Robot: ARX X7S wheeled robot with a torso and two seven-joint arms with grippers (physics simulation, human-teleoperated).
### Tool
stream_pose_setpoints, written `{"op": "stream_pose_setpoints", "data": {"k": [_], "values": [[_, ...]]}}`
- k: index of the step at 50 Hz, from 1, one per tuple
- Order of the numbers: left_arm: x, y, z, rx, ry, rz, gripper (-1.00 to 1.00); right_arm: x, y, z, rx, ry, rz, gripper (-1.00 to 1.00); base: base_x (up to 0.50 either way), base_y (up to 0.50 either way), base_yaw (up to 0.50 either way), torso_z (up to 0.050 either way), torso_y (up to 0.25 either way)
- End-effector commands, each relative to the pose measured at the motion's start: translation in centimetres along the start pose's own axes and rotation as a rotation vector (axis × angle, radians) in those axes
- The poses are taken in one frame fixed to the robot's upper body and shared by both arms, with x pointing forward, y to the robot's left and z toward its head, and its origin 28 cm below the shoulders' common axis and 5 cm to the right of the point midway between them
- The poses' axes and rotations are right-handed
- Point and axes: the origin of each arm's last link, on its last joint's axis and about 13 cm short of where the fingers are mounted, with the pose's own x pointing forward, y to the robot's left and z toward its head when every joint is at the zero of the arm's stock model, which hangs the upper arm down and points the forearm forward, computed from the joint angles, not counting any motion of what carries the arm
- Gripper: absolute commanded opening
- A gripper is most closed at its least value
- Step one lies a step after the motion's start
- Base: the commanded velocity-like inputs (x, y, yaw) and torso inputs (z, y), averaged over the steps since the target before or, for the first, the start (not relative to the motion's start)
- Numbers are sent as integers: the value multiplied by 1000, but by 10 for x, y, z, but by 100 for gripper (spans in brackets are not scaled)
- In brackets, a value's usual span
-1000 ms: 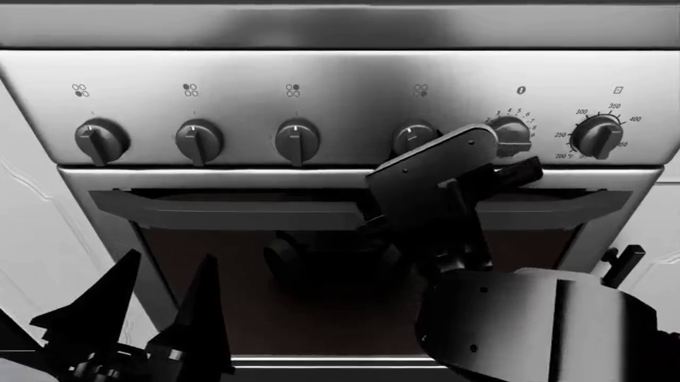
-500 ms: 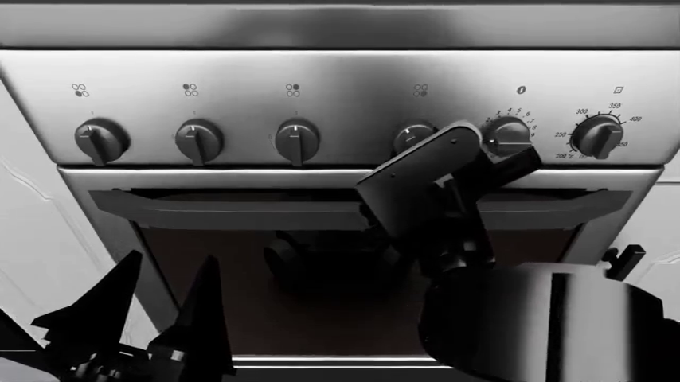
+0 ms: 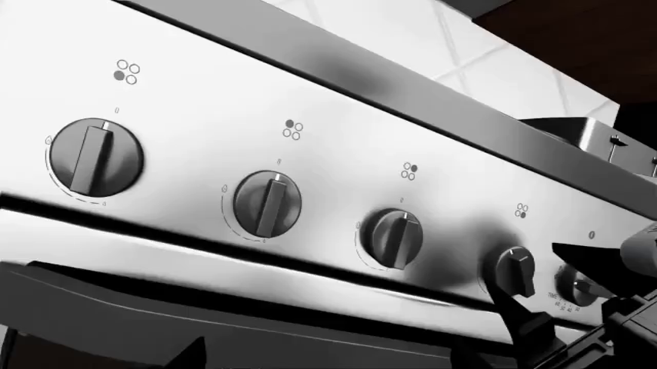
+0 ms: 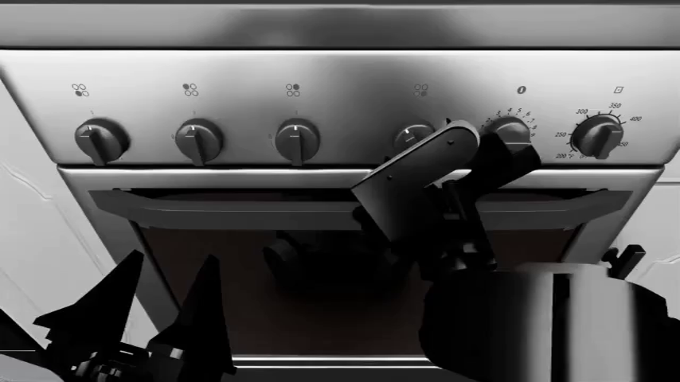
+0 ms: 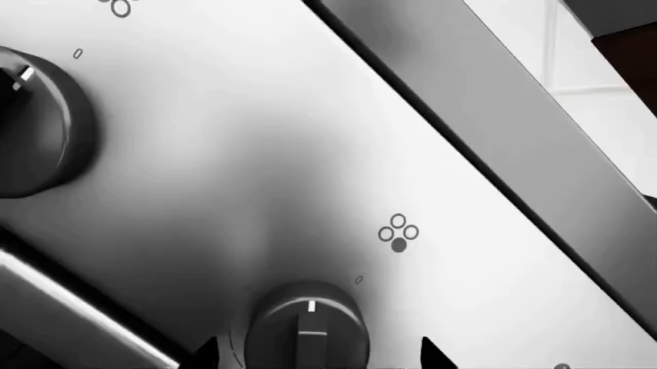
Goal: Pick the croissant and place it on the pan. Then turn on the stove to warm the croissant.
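Facing the stove (image 4: 340, 103) head-on, the head view took in its stainless front panel with six dark knobs in a row above the oven door (image 4: 351, 263). The right arm reached up from the lower right toward the fourth knob (image 4: 415, 137), which it partly covered; the right claw (image 5: 313, 357) was largely hidden behind the arm's own wrist in that view. The right wrist view showed the same knob (image 5: 305, 327) very near, with two dark fingertips (image 5: 205, 354) flanking it, one on each side, so the right claw was spread around the knob; whether the tips touched it could not be told. That knob's white pointer line was turned to the left of the small mark above it. The burner symbol (image 5: 398, 233) printed above showed four small circles, one filled in.

The left claw (image 4: 159, 310) hung low at the lower left of the head view, in front of the oven door's corner, its two pointed black fingers (image 4: 202, 310) parted and gripping nothing. From the left wrist view the knob row ran away along the panel: first knob (image 3: 95, 156), second knob (image 3: 267, 204), third knob (image 3: 395, 238), and the fourth (image 3: 513, 270) with the right arm's dark parts just beside it.

The croissant and the pan did not appear in any view, the cooktop surface lying above the camera's frame.
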Motion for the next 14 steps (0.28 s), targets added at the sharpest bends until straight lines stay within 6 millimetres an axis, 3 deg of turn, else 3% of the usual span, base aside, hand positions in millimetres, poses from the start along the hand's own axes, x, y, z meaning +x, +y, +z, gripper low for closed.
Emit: {"op": "stream_pose_setpoints", "data": {"k": [1,14], "values": [[0,0,0,-5,4,0,100,-3,0,1,4,0,10,100,0,0,0,0,0],[0,-1,-2,4,9,0,100,-14,-4,4,22,-9,4,100,0,0,0,0,0]]}}
